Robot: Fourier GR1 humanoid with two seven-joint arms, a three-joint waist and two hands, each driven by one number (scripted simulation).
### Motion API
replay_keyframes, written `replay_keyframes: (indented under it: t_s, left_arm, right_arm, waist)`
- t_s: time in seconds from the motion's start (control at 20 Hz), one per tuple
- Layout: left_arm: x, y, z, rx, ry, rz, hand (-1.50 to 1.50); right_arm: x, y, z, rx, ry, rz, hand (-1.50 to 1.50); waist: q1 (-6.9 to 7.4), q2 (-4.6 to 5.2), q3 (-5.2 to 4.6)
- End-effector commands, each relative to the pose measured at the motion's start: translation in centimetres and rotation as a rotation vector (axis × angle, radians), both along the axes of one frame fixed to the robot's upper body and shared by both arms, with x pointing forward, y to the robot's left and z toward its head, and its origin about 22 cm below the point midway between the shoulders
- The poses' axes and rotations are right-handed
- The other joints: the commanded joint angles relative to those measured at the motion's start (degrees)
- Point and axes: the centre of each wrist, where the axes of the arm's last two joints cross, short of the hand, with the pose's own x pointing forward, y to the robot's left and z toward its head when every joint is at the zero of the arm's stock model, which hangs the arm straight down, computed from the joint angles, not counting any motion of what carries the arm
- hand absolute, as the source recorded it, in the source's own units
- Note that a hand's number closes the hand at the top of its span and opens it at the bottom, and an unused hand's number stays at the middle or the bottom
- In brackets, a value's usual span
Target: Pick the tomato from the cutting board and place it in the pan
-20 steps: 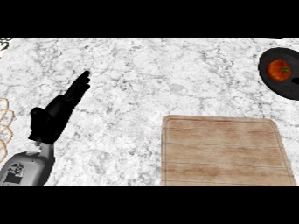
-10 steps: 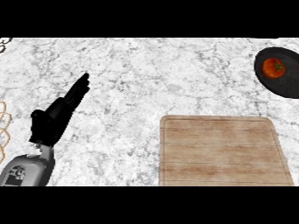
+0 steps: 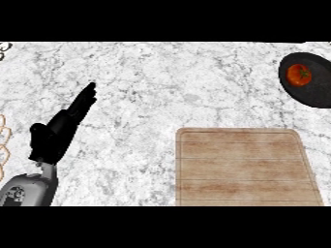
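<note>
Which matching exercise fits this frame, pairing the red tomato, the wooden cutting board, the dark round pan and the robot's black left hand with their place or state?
Things:
1. red tomato
2. wooden cutting board
3. dark round pan
4. black left hand

Places or states:
A. bare, at the lower right of the counter
B. open, fingers straight, over the marble at the left
C. lying inside the pan
D. at the counter's upper right, holding the tomato

Pairs: 1-C, 2-A, 3-D, 4-B
</note>
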Motion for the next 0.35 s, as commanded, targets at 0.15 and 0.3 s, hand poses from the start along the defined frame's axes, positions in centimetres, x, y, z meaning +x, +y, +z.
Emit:
replay_keyframes:
  t_s: [0.15,0.3]
  left_arm:
    - [0.4,0.0,0.0,0.0,0.013,-0.005,0.0]
    - [0.4,2.6,0.8,-0.008,-0.002,0.043,0.0]
  right_arm:
    - [-2.4,0.3,-2.9,-0.006,-0.053,0.067,-1.5]
    - [-3.3,0.9,-4.4,-0.01,-0.044,0.042,-1.5]
  waist:
    - [-0.57,-0.2,-0.05]
    - [-0.77,-0.43,-0.12]
